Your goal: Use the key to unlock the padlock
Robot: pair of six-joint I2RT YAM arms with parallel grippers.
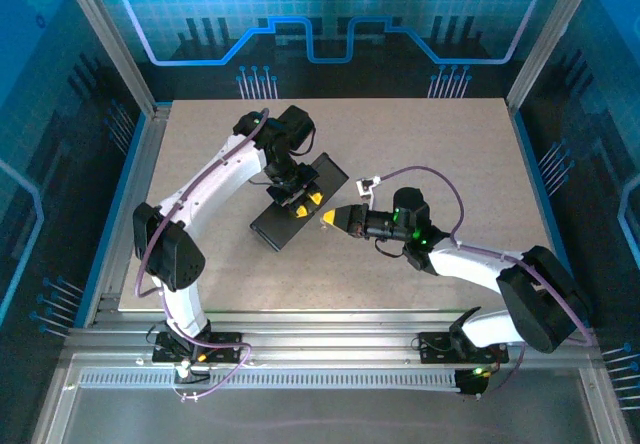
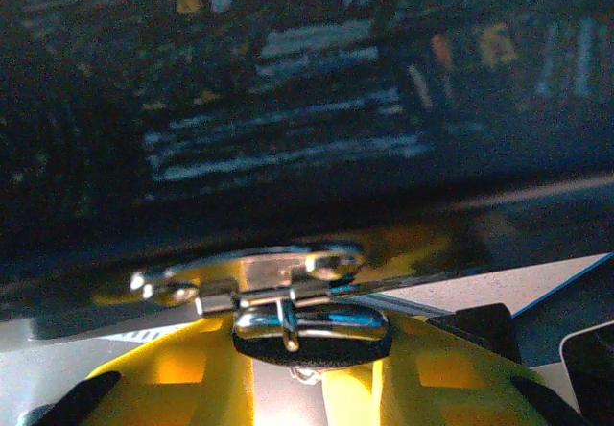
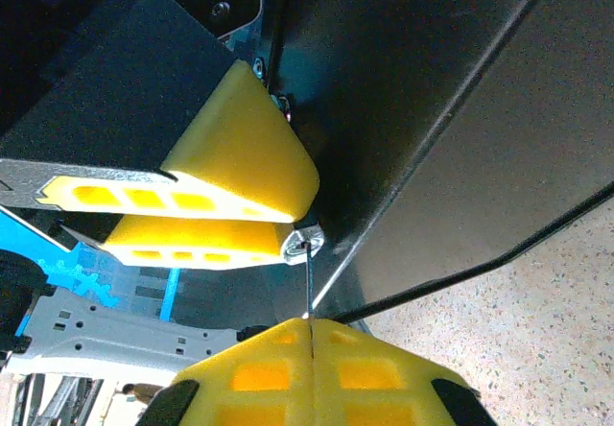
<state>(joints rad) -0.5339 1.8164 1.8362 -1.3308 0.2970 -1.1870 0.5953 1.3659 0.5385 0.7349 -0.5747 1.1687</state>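
From above, both arms reach toward the middle of the table [image 1: 450,144]. The left gripper [image 1: 303,202] hangs over a tall black box [image 1: 272,230] that stands at a slant on the tabletop. The right gripper [image 1: 327,220] comes in from the right, and its yellow tips point at the left one and sit just beside it. The padlock itself is too small to make out from this height.

In the left wrist view, the padlock [image 2: 309,322] sits between the left gripper's yellow fingers [image 2: 173,378], which are closed on it from both sides. It is shiny silver metal with a dark rounded part nearest the camera, and a silvery hasp lies just beyond. The background is dark and blurred.

In the right wrist view, the right gripper [image 3: 312,335] has its two yellow fingers pressed together with no gap, pinching the key [image 3: 309,294]. The key's thin metal blade sticks straight up from the seam between them. Its tip meets the silver corner of the padlock [image 3: 301,244], which is clamped at the tips of the left gripper [image 3: 297,217]. How far the blade has gone in cannot be told. The black box [image 3: 432,109] rises behind them.
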